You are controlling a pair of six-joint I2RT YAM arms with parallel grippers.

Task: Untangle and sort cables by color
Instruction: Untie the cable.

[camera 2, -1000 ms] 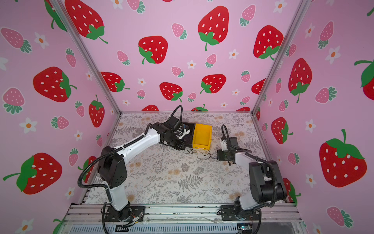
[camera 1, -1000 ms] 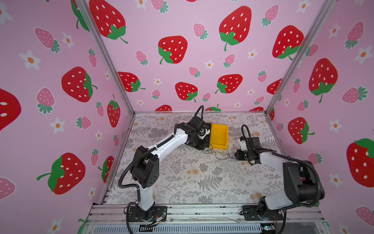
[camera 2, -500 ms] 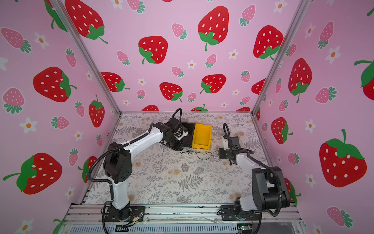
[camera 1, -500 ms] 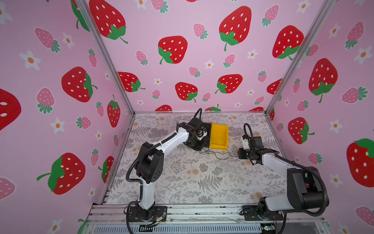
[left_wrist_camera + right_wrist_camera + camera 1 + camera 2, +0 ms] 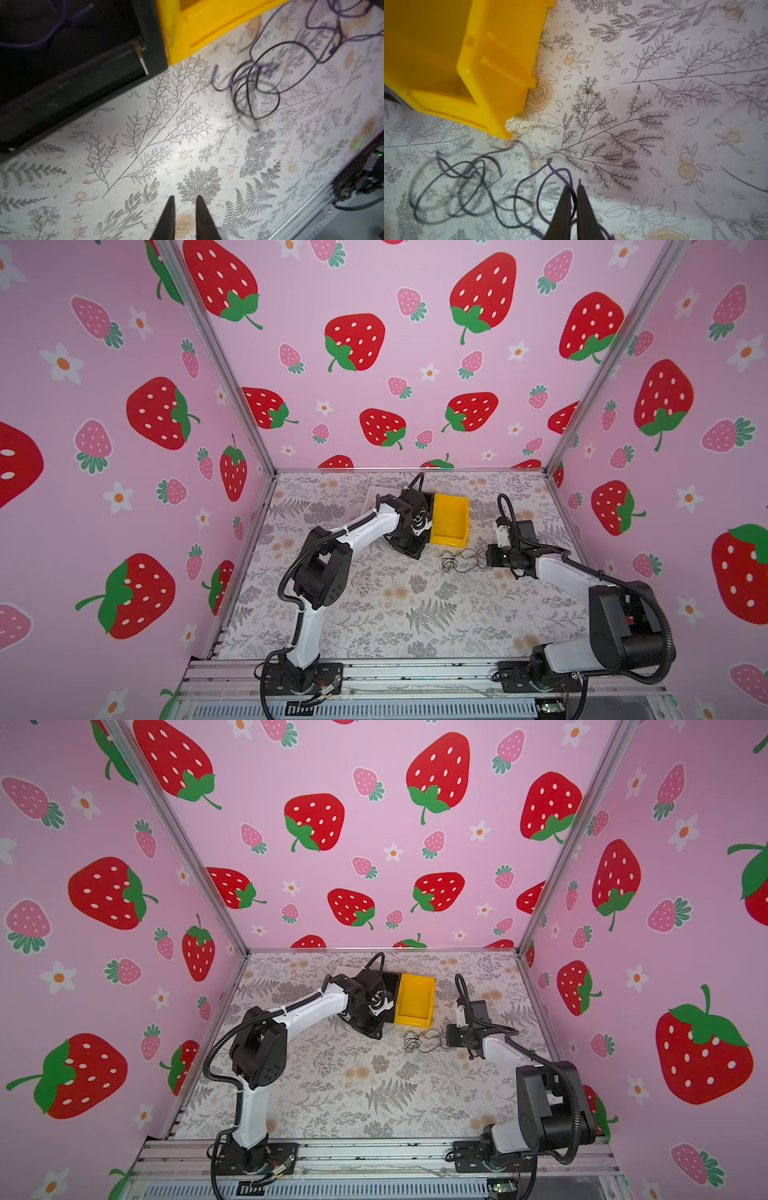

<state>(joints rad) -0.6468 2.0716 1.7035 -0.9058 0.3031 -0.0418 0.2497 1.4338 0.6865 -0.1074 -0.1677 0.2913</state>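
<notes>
The left fingers (image 5: 168,220) point at bare counter (image 5: 374,614) with a narrow gap between them and nothing in it. In both top views that wrist sits at about 9 o'clock of the tangle.

A black bin (image 5: 72,83) stands at 9 o'clock of the yellow bin (image 5: 449,516), touching it. One purple cable (image 5: 79,12) already lies inside the black bin. The yellow bin looks empty in every view that sees into it.

At 5 o'clock of the yellow bin, near its front corner, the tangle (image 5: 459,561) of thin black and purple cables rests on the counter. Its loops cross one another and no strand lies clearly free.

At 3 o'clock of the tangle, the right fingers (image 5: 563,209) are closed almost together on a purple strand (image 5: 560,169) that runs back into the knot.

I judge the task to be at an early stage. One purple cable is sorted, no black one is, and everything else is knotted together. The pinched strand has yet to be drawn clear, probably while the left fingers hold the black loops down. It then belongs with the other purple cable, and the black cables presumably go in the yellow bin. I cannot tell how many cables the knot holds.
</notes>
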